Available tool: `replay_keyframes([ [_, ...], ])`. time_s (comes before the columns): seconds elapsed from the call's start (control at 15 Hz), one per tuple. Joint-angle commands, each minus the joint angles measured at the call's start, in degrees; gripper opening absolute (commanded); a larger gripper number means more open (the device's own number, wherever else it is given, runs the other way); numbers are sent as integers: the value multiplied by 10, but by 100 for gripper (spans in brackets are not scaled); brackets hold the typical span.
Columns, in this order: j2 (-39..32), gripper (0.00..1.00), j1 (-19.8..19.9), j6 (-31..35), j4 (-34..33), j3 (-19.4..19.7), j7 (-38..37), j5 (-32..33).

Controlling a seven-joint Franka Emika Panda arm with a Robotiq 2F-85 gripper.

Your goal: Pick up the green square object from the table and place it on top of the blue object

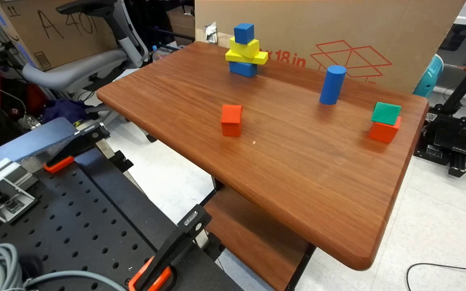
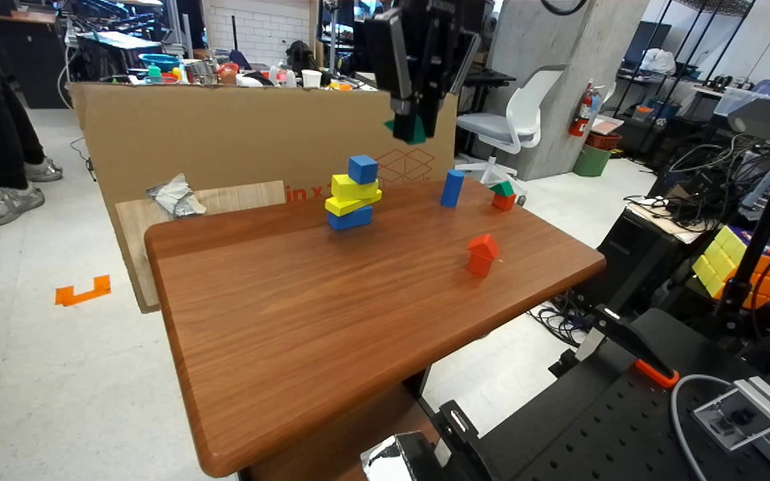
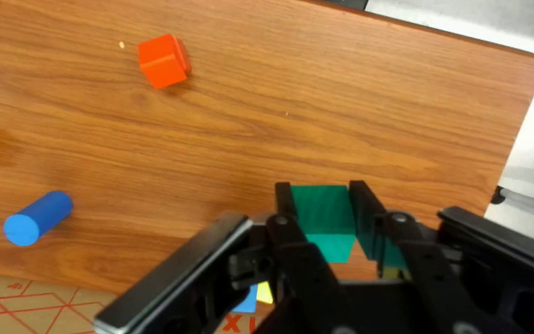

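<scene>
My gripper [image 3: 320, 186] is shut on a green block [image 3: 323, 208], with a finger on each side of it. In an exterior view the gripper [image 2: 416, 125] holds the green block [image 2: 418, 135] well above the table's back part; the fingers partly hide it. The gripper is out of the picture in an exterior view that shows the table without the arm. The blue pillar, a tall upright cylinder [image 1: 333, 85], stands near the table's back edge with nothing on top. It also shows in an exterior view [image 2: 452, 188] and at the wrist view's left [image 3: 40, 217], apart from the gripper.
A stack of yellow blocks [image 1: 246, 48] has a small blue cube [image 1: 244, 33] on top and a blue block [image 1: 242, 69] below. A green wedge [image 1: 386, 113] lies on a red cube [image 1: 383, 130]. A red roofed pair [image 1: 231, 121] stands mid-table. Cardboard [image 1: 362, 24] borders the back.
</scene>
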State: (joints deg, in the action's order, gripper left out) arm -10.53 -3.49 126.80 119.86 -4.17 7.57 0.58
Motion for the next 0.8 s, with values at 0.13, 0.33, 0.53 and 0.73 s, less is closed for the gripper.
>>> replay_keyframes([
  [0.13,33,8,38,-25,-15,24,13,-49],
  [0.33,22,8,59,-30,-38,43,14,-49],
  [0.53,0,8,78,-40,-72,61,10,-50],
  [0.73,-25,8,95,-50,-111,74,9,-52],
])
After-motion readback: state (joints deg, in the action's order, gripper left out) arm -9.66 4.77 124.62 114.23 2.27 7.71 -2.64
